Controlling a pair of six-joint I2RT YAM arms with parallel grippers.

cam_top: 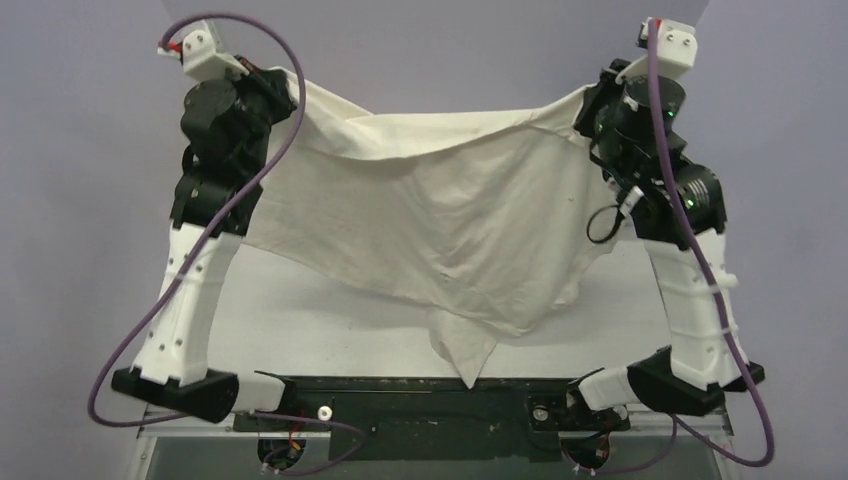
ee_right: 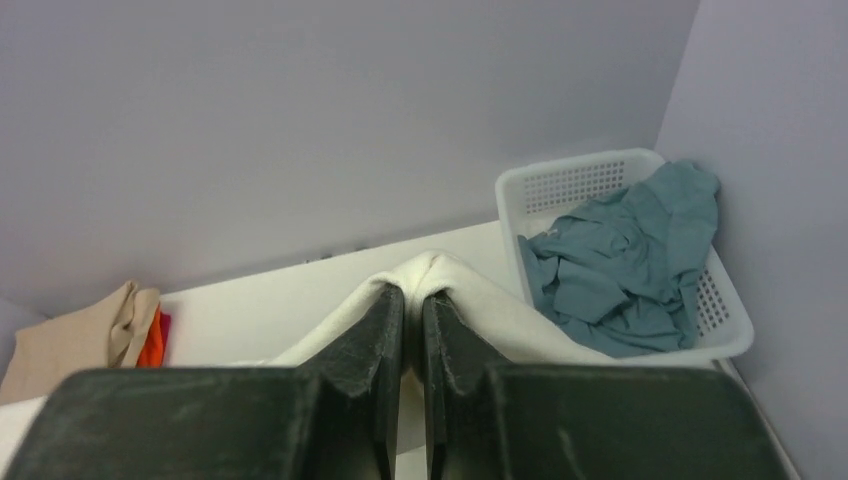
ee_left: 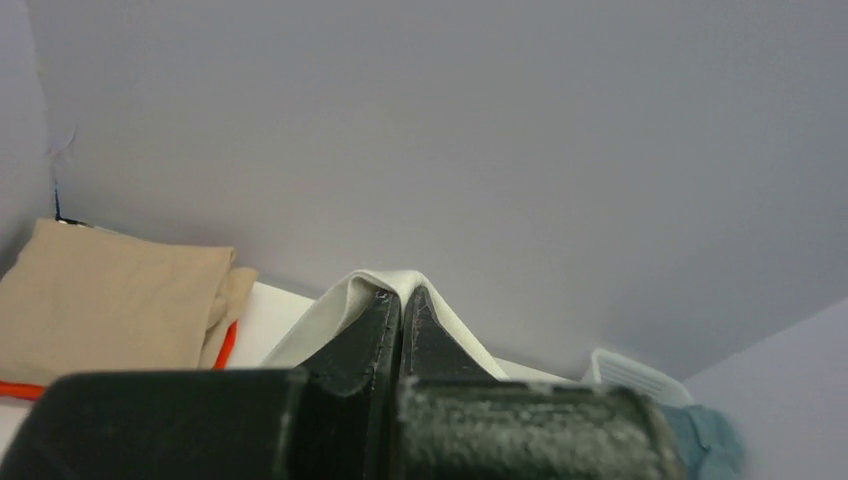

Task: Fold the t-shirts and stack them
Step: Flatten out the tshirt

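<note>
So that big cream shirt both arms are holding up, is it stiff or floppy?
Probably very floppy: the cream shirt sags between the left gripper and the right gripper, and one end dangles low. It is likely light too, since two small pinches carry it all. Slipping seems unlikely, as cloth bunches over both closed tips.

Left hand (ee_left: 400, 296) and right hand (ee_right: 413, 292) raised apart, clamped tight.

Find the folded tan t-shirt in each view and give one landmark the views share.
Top external: not in view.
Left wrist: tan t-shirt at the left edge, folded, over orange cloth.
Right wrist: bottom-left corner, beside orange cloth.
Shared landmark: the cream-white t-shirt, in all three views.
</note>
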